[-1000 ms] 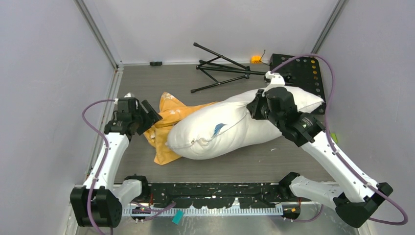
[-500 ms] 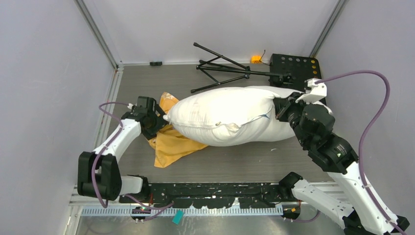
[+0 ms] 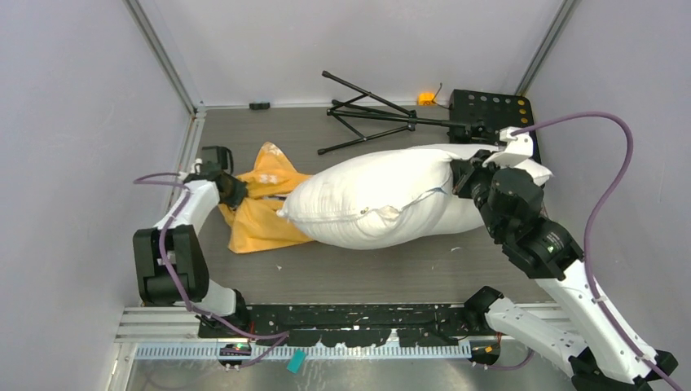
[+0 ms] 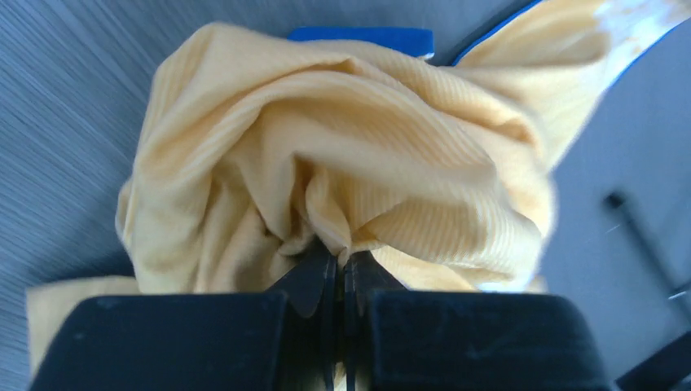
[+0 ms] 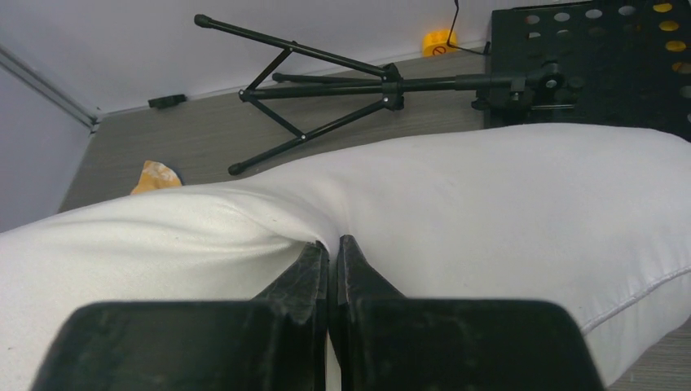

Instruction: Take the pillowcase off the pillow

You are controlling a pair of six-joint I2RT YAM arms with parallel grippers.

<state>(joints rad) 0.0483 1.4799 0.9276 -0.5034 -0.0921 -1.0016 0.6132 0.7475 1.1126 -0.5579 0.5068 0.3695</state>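
Note:
The plump white pillow (image 3: 383, 204) is held up over the middle of the table, nearly all of it bare. The orange-yellow pillowcase (image 3: 257, 208) is bunched at its left end, still against the pillow's left tip. My left gripper (image 3: 232, 191) is shut on a fold of the pillowcase (image 4: 342, 171), the fabric pinched between the fingertips at the left gripper (image 4: 342, 252). My right gripper (image 3: 458, 175) is shut on a pinch of the pillow (image 5: 456, 204) near its right end, its jaws closed at the right gripper (image 5: 332, 244).
A black tripod (image 3: 375, 114) lies at the back of the table. A black perforated plate (image 3: 497, 110) sits at the back right, with a small orange object (image 3: 426, 98) beside it. Grey walls close in on the left, back and right.
My left gripper has closed on the pillowcase and pulled it left, away from the pillow. The right gripper keeps its hold on the pillow, which shifted slightly.

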